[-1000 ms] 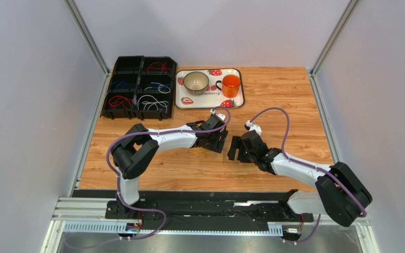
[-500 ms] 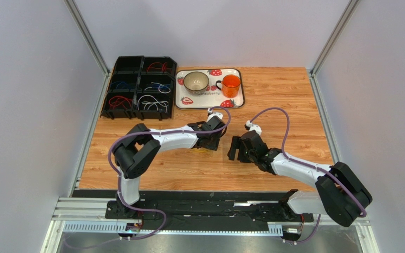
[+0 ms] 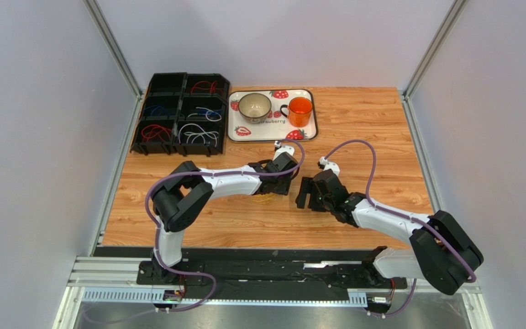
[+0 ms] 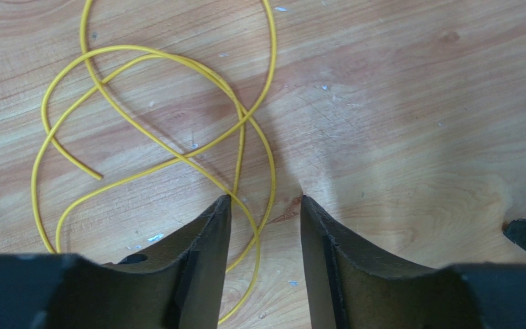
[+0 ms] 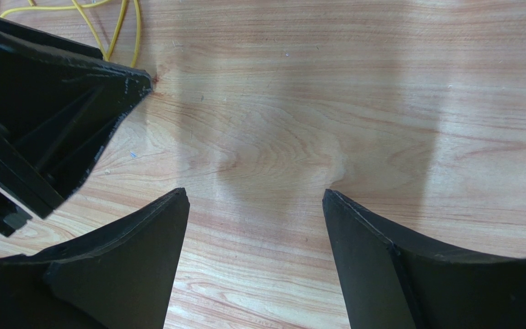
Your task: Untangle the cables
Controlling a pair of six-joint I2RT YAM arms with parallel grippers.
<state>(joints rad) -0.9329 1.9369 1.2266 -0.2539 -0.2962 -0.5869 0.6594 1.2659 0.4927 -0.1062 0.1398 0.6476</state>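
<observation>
A yellow cable (image 4: 242,116) lies in loose crossed loops on the wooden table. It shows only as a small yellow patch (image 3: 264,199) under my left arm in the top view. My left gripper (image 4: 264,200) is open just above the table, with two strands of the yellow cable running between its fingers. In the top view, my left gripper (image 3: 275,184) is at mid table. My right gripper (image 5: 255,195) is open and empty over bare wood, just right of the left one (image 3: 305,193). Other cables, red, blue and white, lie sorted in a black bin (image 3: 180,113).
A strawberry-print tray (image 3: 272,125) at the back holds a bowl (image 3: 254,105) and an orange mug (image 3: 301,107). The black divided bin stands at the back left. The left gripper's body (image 5: 46,116) fills the upper left of the right wrist view.
My left gripper has turned and drawn in slightly over the yellow cable. The right arm has not moved.
</observation>
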